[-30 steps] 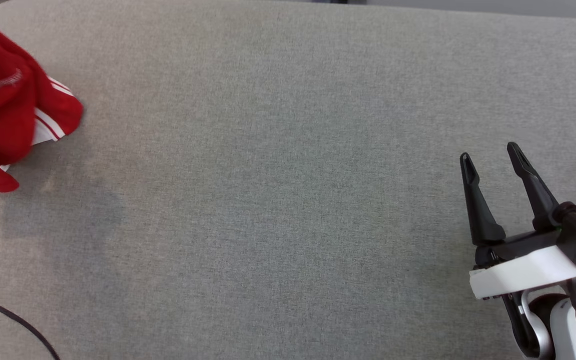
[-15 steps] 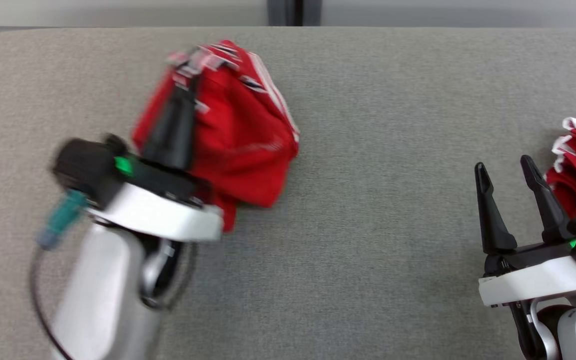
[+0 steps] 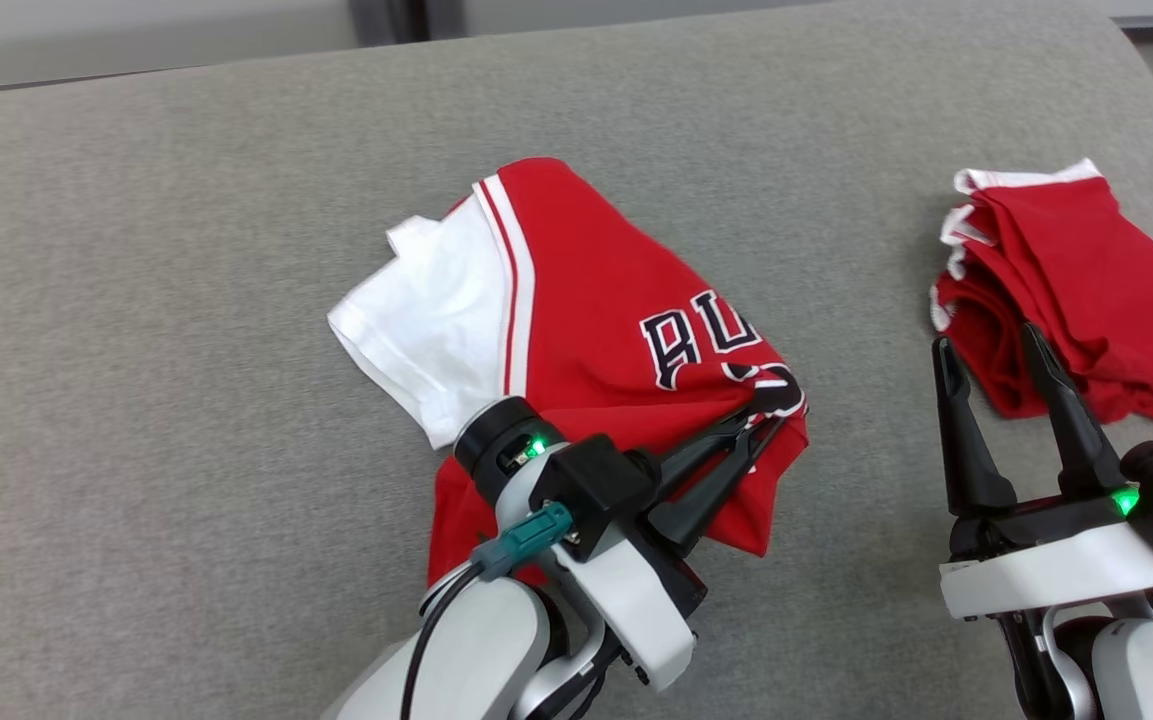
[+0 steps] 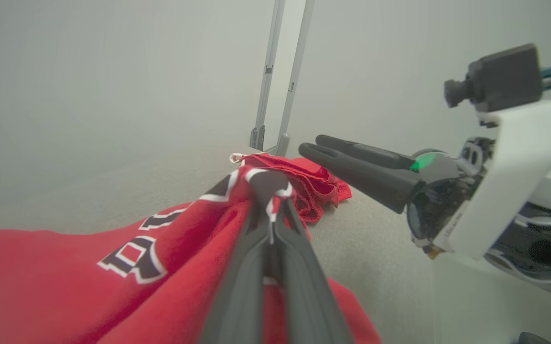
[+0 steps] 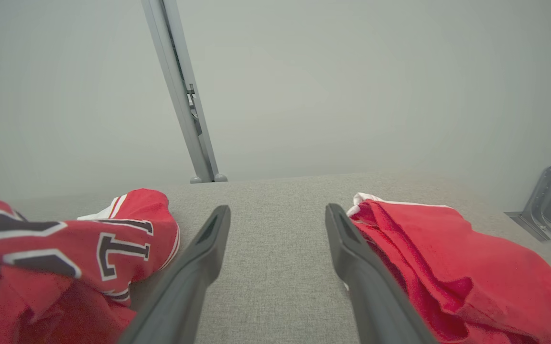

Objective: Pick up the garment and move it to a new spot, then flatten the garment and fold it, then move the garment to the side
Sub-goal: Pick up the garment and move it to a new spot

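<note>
Grey woven-fabric surface (image 3: 186, 400), with the bright red jersey garment (image 3: 596, 300) (white sleeve, dark block lettering) crumpled mid-surface. The folded red cloth pile with white trim (image 3: 1076, 270) lies to its right, well apart. Fingers of the left gripper (image 3: 766, 420) are together, clamped on the garment's lettered edge. Fingers of the right gripper (image 3: 986, 345) are apart, holding nothing, just beside the pile.

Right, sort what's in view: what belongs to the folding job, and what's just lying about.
In the job: red jersey with dark lettering; left claw, shut on it; right claw, open and empty.
Lying about: crumpled red cloth with white trim, beside the right claw; metal post behind the grey surface.
</note>
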### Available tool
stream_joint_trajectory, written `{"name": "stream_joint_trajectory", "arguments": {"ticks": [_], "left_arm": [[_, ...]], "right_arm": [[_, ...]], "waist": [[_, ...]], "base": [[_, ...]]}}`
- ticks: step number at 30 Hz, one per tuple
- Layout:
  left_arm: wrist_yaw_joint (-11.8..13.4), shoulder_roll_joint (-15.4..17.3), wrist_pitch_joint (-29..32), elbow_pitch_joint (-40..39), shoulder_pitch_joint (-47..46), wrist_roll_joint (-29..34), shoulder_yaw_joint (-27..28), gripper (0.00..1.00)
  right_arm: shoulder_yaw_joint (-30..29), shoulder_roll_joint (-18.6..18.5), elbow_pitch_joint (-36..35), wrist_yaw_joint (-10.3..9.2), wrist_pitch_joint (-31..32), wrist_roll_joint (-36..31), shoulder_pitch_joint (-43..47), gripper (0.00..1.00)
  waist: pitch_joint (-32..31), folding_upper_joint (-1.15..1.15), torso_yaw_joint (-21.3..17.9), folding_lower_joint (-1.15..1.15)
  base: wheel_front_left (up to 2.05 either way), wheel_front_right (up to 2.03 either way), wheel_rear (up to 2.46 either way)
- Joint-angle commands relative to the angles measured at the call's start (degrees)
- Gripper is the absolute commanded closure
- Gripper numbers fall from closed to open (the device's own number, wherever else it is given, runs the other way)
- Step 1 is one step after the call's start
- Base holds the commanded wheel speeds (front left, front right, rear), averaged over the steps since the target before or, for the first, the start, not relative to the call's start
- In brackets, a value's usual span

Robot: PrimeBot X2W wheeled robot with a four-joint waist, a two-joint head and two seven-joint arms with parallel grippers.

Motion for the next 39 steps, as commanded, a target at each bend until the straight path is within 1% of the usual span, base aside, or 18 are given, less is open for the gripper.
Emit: {"name": "stream_joint_trajectory", "arguments": {"ticks": [1,3,4,5,6,8,11,14,19,23,26,33,36,39], "left_arm": [[-0.31,0.37,-0.34,1.51,-1.15,-0.51,-0.38,1.0],[-0.34,0.31,-0.16,5.38,-2.1,-1.18,-2.07,1.0],[-0.34,0.28,-0.53,6.92,-2.47,-1.83,-2.79,0.58],[-0.35,0.27,-0.73,8.37,-3.15,-2.08,-3.75,0.0],[-0.36,0.25,-1.91,9.91,-3.99,-2.92,-5.25,0.0],[-0.36,0.57,-3.53,10.23,-4.41,-3.72,-6.2,0.0],[-0.17,1.77,-6.14,8.63,-4.94,-3.97,-5.18,0.0],[1.96,3.37,-7.73,6.47,-4.91,-3.61,-2.74,0.0],[7.58,6.59,-9.44,3.72,-3.78,-4.5,4.3,0.0],[11.05,9.31,-10.18,3.4,-2.66,-5.67,9.9,0.0],[13.19,11.84,-10.52,3.52,-1.55,-6.17,13.7,0.0],[17.29,16.39,-11.35,2.86,3.56,-7.86,21.22,0.0],[18.48,17.92,-11.43,1.87,6.66,-8.05,22.96,0.0],[19.43,19.13,-11.26,0.71,10.02,-7.88,23.41,0.0]], "right_arm": [[-0.01,-0.29,0.43,0.02,-0.63,0.41,-0.11,0.0],[0.16,-0.28,0.86,0.02,-1.25,0.98,-0.22,0.0],[0.12,-0.3,1.09,0.02,-1.53,1.14,-0.27,0.0],[0.16,-0.28,1.31,0.02,-1.78,1.31,-0.3,0.0],[-0.02,-0.29,1.9,0.02,-2.25,1.65,-0.42,0.0],[-0.46,-0.29,2.4,0.02,-2.73,1.76,-0.38,0.0],[-1.16,-0.28,2.66,0.02,-3.19,1.73,-0.49,0.0],[-1.75,-0.29,2.7,0.02,-3.31,1.18,-0.69,0.0],[-2.03,-0.31,2.34,0.02,-2.96,0.33,-0.77,0.0],[-2.1,-0.32,2.35,0.02,-2.53,-0.22,-0.84,0.0],[-1.86,-0.31,2.16,0.02,-2.07,-0.75,-1.0,0.0],[-1.11,-0.32,2.0,0.02,-1.27,-1.76,0.27,0.0],[-0.86,-0.32,1.99,0.02,-0.77,-2.4,1.47,0.0],[-1.06,-0.33,1.72,0.02,-0.15,-2.73,2.74,0.0]], "waist": [[0.96,-0.01,-2.0,0.0],[1.34,-0.01,-2.85,0.0],[1.43,-0.01,-3.15,0.0],[1.51,-0.01,-3.38,0.0],[1.55,-0.01,-3.54,0.0],[1.25,-0.01,-3.3,0.0],[0.82,-0.01,-2.26,0.0],[0.14,-0.01,-0.7,0.0],[-1.06,-0.01,2.07,0.0],[-1.99,-0.01,3.82,0.0],[-2.52,-0.01,4.68,0.0],[-4.7,-0.01,5.61,0.0],[-6.12,-0.01,5.67,0.0],[-7.74,-0.01,5.64,0.0]], "base": [[0.0,0.0,0.0],[0.0,0.0,0.0],[0.0,0.0,0.0],[0.0,0.0,0.0],[0.0,0.0,0.0],[0.0,0.0,0.0],[0.0,0.0,0.0],[0.0,0.0,0.0],[0.0,0.0,0.0],[0.0,0.0,0.0],[0.0,0.0,0.0],[0.0,0.0,0.0],[0.0,0.0,0.0],[0.0,0.0,0.0]]}}
